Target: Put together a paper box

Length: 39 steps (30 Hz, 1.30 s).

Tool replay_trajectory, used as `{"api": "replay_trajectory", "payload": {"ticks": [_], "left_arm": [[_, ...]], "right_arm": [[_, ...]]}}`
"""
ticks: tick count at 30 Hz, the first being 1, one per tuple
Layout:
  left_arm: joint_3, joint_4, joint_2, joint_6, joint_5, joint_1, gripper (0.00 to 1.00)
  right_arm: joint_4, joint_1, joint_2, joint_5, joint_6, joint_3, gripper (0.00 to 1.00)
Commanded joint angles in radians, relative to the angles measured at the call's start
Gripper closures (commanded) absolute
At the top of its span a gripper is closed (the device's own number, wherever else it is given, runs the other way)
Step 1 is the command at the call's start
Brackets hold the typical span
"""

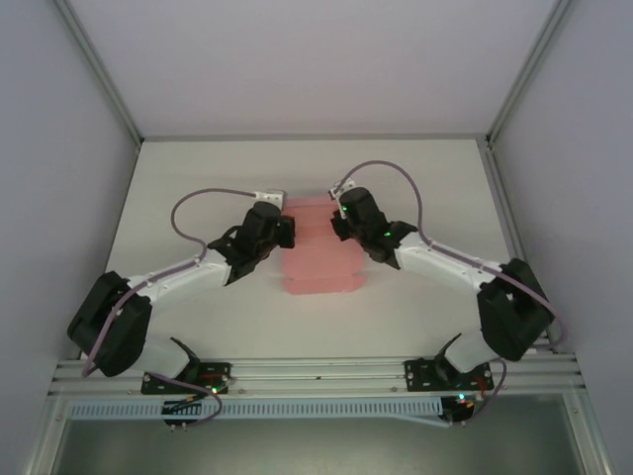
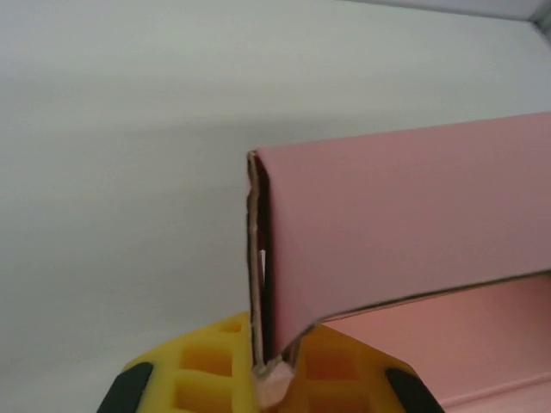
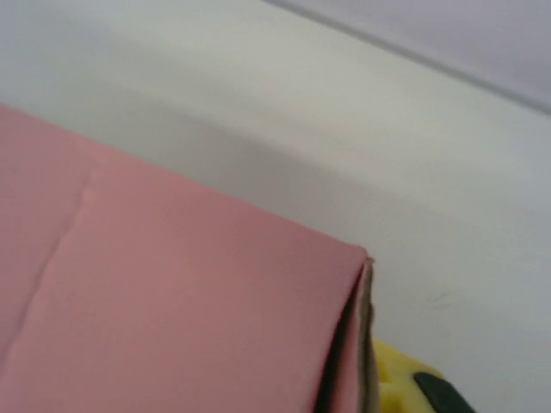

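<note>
white table point(image 1: 198, 173) between pale lilac walls point(image 1: 49, 148)

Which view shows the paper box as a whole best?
Top external: almost the whole paper box shows, on the table between the left gripper and right gripper. Left wrist shows a raised flap edge pinched in the left gripper; right wrist shows one folded corner close up beside a yellow finger.

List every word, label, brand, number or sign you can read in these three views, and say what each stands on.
There is no readable text.
Paper box: plain pink paperboard with creases and no print, seen from above and in both wrist views.
Left arm and right arm: any marking on the dark housings is too small to read.
Table: bare white, no signs.
</note>
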<state>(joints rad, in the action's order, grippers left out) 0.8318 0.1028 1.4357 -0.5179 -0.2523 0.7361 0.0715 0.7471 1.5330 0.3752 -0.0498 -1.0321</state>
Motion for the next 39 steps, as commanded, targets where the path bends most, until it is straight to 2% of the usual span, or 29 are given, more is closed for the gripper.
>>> {"api": "replay_trajectory", "payload": {"ticks": [1, 4, 6, 11, 18, 24, 26, 28, 30, 33, 34, 36, 38, 39], "left_arm": [[0.084, -0.156, 0.025, -0.164, -0.167, 0.026, 1.0], [0.156, -0.375, 0.082, -0.31, -0.336, 0.016, 1.0], [0.195, -0.517, 0.126, -0.394, -0.372, -0.021, 1.0], [0.09, -0.546, 0.082, -0.486, -0.4, -0.101, 1.0], [0.099, -0.87, 0.082, -0.673, -0.564, -0.181, 1.0], [0.075, -0.825, 0.031, -0.603, -0.552, -0.191, 1.0], [0.07, -0.731, 0.014, -0.462, -0.511, -0.179, 1.0], [0.066, -0.604, -0.009, -0.344, -0.456, -0.136, 1.0], [0.073, -0.453, -0.022, -0.215, -0.384, -0.084, 1.0], [0.097, -0.285, -0.021, -0.133, -0.22, -0.045, 1.0], [0.104, -0.244, -0.018, -0.127, -0.167, -0.042, 1.0], [0.132, -0.215, -0.003, -0.144, -0.106, -0.034, 1.0], [0.155, -0.199, 0.011, -0.141, -0.088, -0.023, 1.0], [0.164, -0.198, 0.016, -0.146, -0.085, -0.02, 1.0]], "right_arm": [[0.078, 0.013, 0.127, 0.501, -0.108, -0.131, 1.0], [0.137, 0.011, 0.211, 0.693, -0.114, -0.186, 1.0], [0.178, -0.007, 0.236, 0.762, -0.133, -0.203, 1.0], [0.213, -0.091, 0.219, 0.797, -0.193, -0.176, 1.0], [0.22, -0.182, 0.162, 0.924, -0.173, -0.133, 1.0], [0.244, -0.2, 0.155, 0.931, -0.204, -0.128, 1.0], [0.205, -0.2, 0.14, 0.836, -0.188, -0.116, 1.0], [0.144, -0.19, 0.113, 0.655, -0.187, -0.09, 0.98], [0.015, -0.172, 0.084, 0.406, -0.129, -0.042, 0.96], [-0.189, -0.14, 0.046, 0.159, -0.08, 0.048, 0.91], [-0.239, -0.13, 0.032, 0.126, -0.083, 0.071, 0.88], [-0.303, -0.119, 0.006, 0.018, -0.038, 0.102, 0.78], [-0.315, -0.109, -0.019, -0.028, -0.018, 0.109, 0.64], [-0.313, -0.108, -0.031, -0.086, 0.001, 0.109, 0.53]]}}
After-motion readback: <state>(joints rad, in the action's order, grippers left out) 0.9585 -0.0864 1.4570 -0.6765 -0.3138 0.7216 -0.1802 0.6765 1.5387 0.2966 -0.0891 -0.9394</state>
